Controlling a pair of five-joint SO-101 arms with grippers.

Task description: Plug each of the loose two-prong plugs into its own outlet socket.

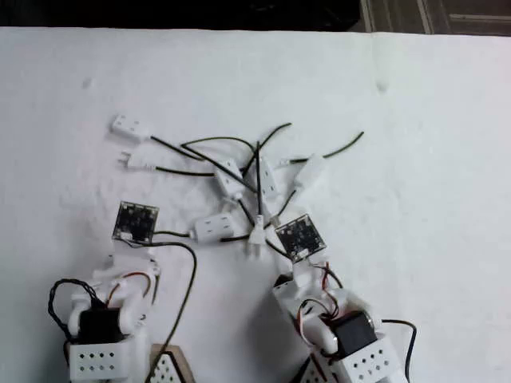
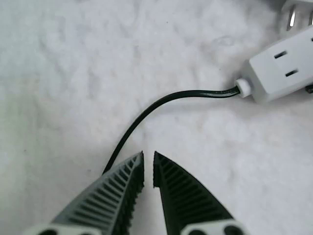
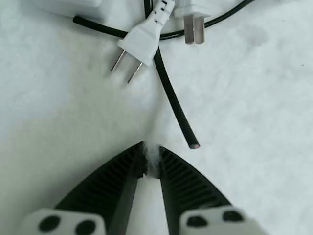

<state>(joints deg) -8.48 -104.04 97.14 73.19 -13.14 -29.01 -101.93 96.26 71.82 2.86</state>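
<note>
My left gripper point(image 2: 148, 169) is slightly open with nothing in it, its grey fingertips low over the white table beside a black cord point(image 2: 161, 100). That cord runs to a white outlet socket point(image 2: 281, 71), also in the high view point(image 1: 215, 227). My right gripper point(image 3: 150, 157) is shut and holds nothing. It is a short way from a loose white two-prong plug point(image 3: 142, 41), which lies flat with its prongs toward the gripper; the same plug point(image 1: 255, 237) shows from above. A second plug point(image 3: 193, 19) lies just beyond. Another loose plug point(image 1: 132, 162) and socket point(image 1: 130, 126) lie at the far left.
More white sockets and plugs point(image 1: 230, 179) point(image 1: 311, 171) with tangled black cords lie mid-table. A cut cord end point(image 3: 194, 145) lies close beside my right fingertips. White cloth covers the table point(image 1: 431, 159); its right side and far edge are bare. A wooden block point(image 1: 168, 367) sits between the arms.
</note>
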